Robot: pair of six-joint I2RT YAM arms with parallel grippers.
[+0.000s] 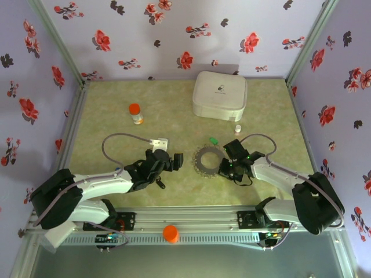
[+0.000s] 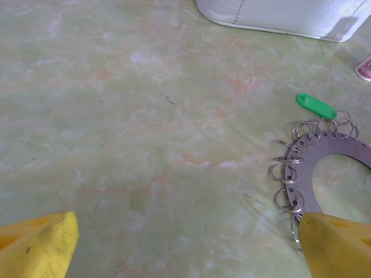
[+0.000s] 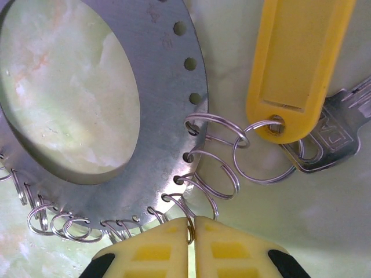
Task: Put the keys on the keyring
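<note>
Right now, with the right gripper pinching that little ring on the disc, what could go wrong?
The right gripper pinches only thin wire of one split ring; it may slip out. Pulling could drag the whole keyring, since the open left gripper isn't holding it. The yellow key, linked to a nearby ring, could snag.

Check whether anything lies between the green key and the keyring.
Nothing visible does. The green key lies on bare table just beyond the keyring, at its far rim. The right gripper pinches a wire loop at the opposite rim, away from that gap.
</note>
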